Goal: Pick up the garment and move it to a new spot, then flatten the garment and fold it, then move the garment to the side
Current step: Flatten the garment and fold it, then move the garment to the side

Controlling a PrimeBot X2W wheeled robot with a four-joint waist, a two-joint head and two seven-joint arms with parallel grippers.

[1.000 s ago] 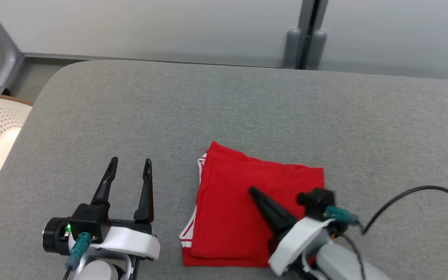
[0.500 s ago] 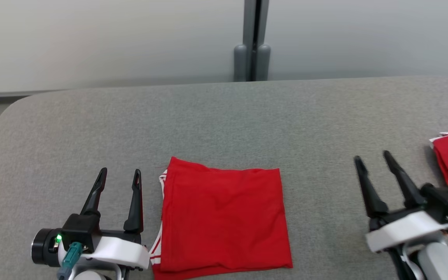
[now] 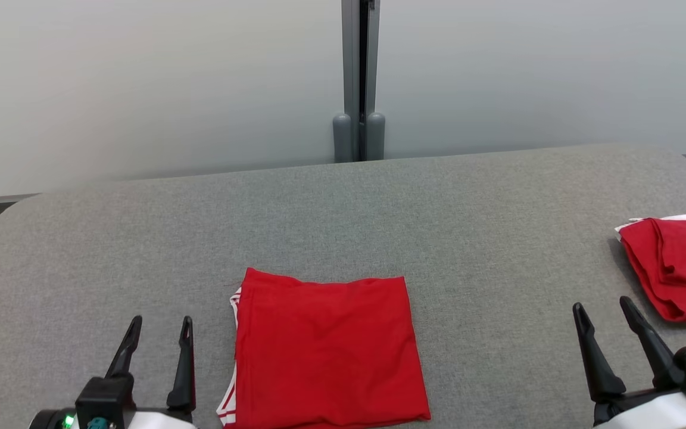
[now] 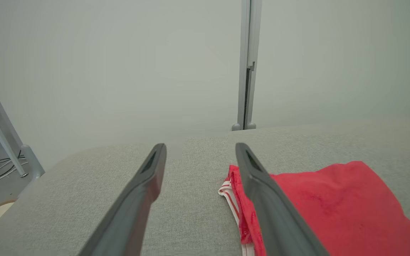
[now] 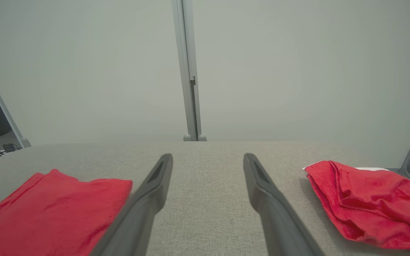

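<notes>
A red garment (image 3: 325, 351) with white trim lies folded into a flat square near the front of the grey table (image 3: 343, 214); it also shows as the folded garment (image 4: 333, 209) and the folded garment (image 5: 48, 213) in the wrist views. My left gripper (image 3: 160, 325) stands open just left of it, nothing between its fingers. My right gripper (image 3: 602, 307) is open and empty to the garment's right, well apart from it.
A second red garment (image 3: 673, 268), crumpled, lies at the table's right edge, seen as the crumpled garment (image 5: 365, 206) in the right wrist view. A grey wall with a vertical post (image 3: 359, 77) runs behind the table. Bare table stretches between the two garments.
My right gripper has come off the folded garment, opened and swung away to the right. The head camera has turned right, bringing the crumpled garment into view.
</notes>
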